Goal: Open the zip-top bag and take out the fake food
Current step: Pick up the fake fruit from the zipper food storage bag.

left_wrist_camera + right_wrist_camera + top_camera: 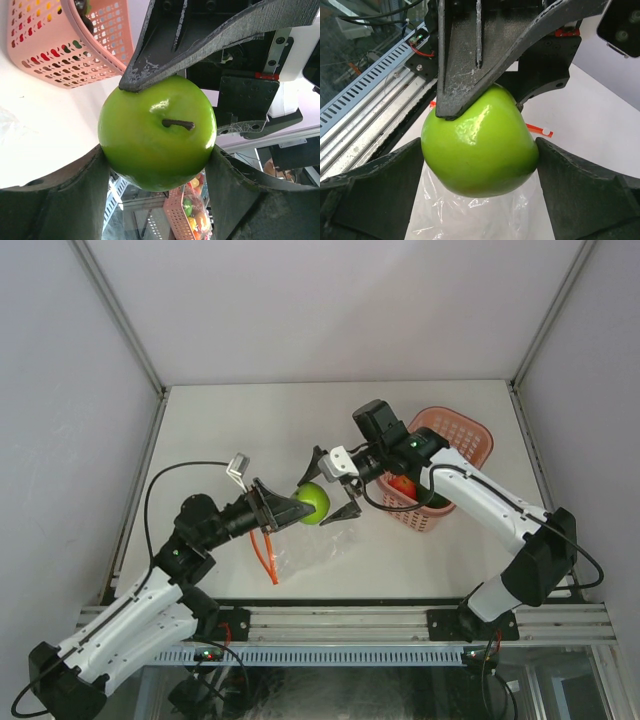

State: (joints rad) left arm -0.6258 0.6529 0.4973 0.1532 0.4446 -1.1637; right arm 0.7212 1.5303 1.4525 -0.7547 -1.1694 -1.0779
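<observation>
- green apple [313, 503] is in mid-air, centre of the top view, above the table [250, 420] and between both arms
- left gripper [297, 504]: fingers pinch the apple on two opposite sides, contact clear in the left wrist view
- right gripper [328, 490]: jaws spread wide and straddling the apple. One finger touches the skin near the stem side. Can't tell if it's actually clamping or just flanking
- looks like a handover, left to right, apple bound for the pink basket [470, 435] right of centre. A red piece [402, 485] is already in there
- zip-top bag [300, 555] lies flat on the table below the apple, orange zip strip at its left edge. The part showing in the right wrist view looks empty, the rest I can't judge
- handling: apple is a hard, glossy plastic shell, probably light. It won't deform, so pads get little bite and it can roll or squirt out
- grip across the widest girth, fingers opposed, off the stem and the top/bottom taper
- risk: if left lets go before right is firm, the apple drops onto the bag
</observation>
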